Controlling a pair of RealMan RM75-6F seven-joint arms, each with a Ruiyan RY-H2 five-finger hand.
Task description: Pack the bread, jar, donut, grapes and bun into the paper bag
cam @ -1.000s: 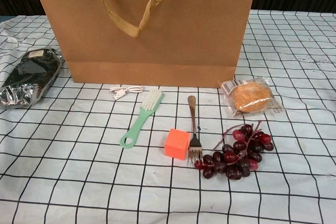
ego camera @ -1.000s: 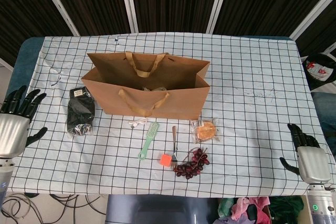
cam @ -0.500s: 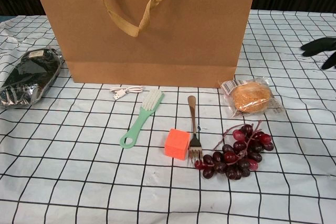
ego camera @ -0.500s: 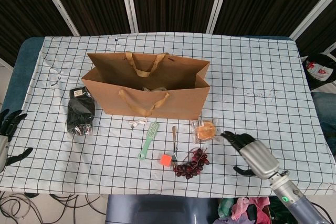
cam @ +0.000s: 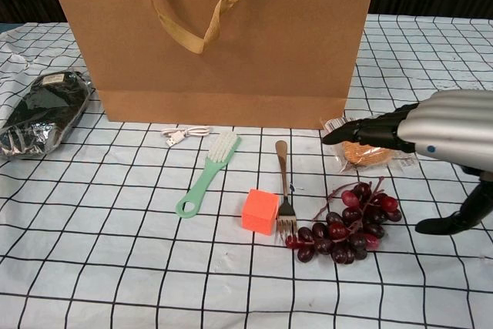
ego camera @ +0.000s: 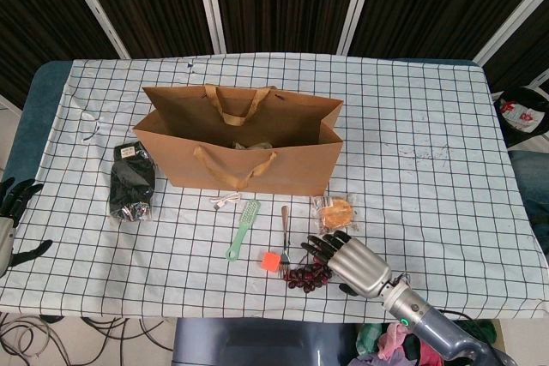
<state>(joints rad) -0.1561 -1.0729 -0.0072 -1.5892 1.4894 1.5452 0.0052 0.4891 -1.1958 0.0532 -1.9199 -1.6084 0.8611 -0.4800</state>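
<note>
The brown paper bag [ego camera: 244,156] stands open at the table's middle, with something pale showing inside. A bunch of dark red grapes [cam: 347,225] lies in front of it, next to a wrapped bun [cam: 379,156]. My right hand [cam: 431,132] hovers just above the grapes and bun, holding nothing. Its fingers stretch toward the bag and its thumb hangs down at the right. In the head view the right hand [ego camera: 352,261] covers part of the grapes [ego camera: 305,277]. My left hand [ego camera: 10,212] is at the far left table edge, fingers spread, holding nothing.
A black foil packet [ego camera: 131,182] lies left of the bag. In front of the bag lie a green brush [cam: 206,173], a fork [cam: 283,186], an orange cube [cam: 259,211] and a white cable [cam: 185,133]. The fork's tines touch the grapes.
My right hand has swung in from the right table edge to above the grapes and bun. The left hand dropped lower at the left edge, then stayed put.
</note>
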